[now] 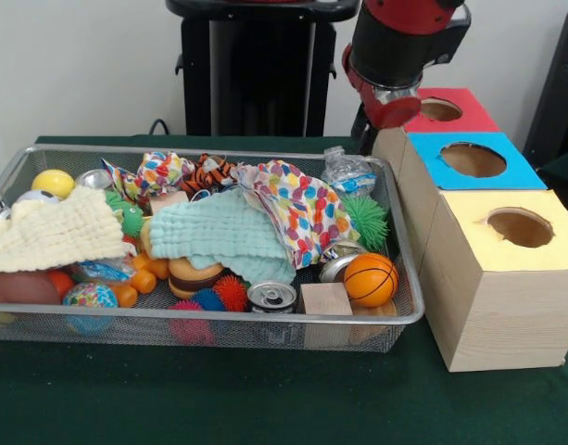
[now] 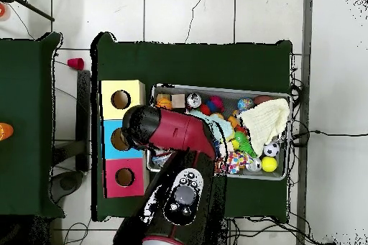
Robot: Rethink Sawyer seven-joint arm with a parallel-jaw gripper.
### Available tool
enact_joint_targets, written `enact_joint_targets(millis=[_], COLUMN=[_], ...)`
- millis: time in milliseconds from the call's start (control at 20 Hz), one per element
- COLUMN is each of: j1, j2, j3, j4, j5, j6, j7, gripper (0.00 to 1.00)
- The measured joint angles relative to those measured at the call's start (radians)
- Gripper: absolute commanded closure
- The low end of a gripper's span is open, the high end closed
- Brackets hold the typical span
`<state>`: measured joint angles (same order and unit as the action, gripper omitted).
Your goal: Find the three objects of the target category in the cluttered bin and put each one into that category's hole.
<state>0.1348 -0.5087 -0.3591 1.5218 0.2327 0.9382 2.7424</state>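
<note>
The arm (image 1: pixel 404 42) hangs between the wire bin (image 1: pixel 406 278) and the red-topped box (image 1: pixel 446 111); its end effector's state cannot be told.

No words, labels, brand names or numbers are showing clearly enough to be read in either view. The can (image 1: pixel 271 297) in the wire bin (image 1: pixel 406 269) is showing only its plain silver top — any print on its side is hidden. The patterned cloth (image 1: pixel 302 209) is carrying coloured dots, not letters. The three boxes (image 1: pixel 492 269) are showing bare coloured tops with holes — nothing written on them.
</note>
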Motion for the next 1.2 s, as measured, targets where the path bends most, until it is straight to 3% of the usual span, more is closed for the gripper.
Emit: enact_joint_targets(millis=[250, 750, 1200], j1=[0.005, 0.122, 0.143], j2=[-0.026, -0.026, 0.031], j3=[-0.003, -0.040, -0.063], j4=[0.000, 0.042, 0.116], j5=[-0.007, -0.034, -0.034], j6=[-0.006, -0.095, -0.203], j7=[0.000, 0.000, 0.000], gripper=[0.00, 0.00, 0.00])
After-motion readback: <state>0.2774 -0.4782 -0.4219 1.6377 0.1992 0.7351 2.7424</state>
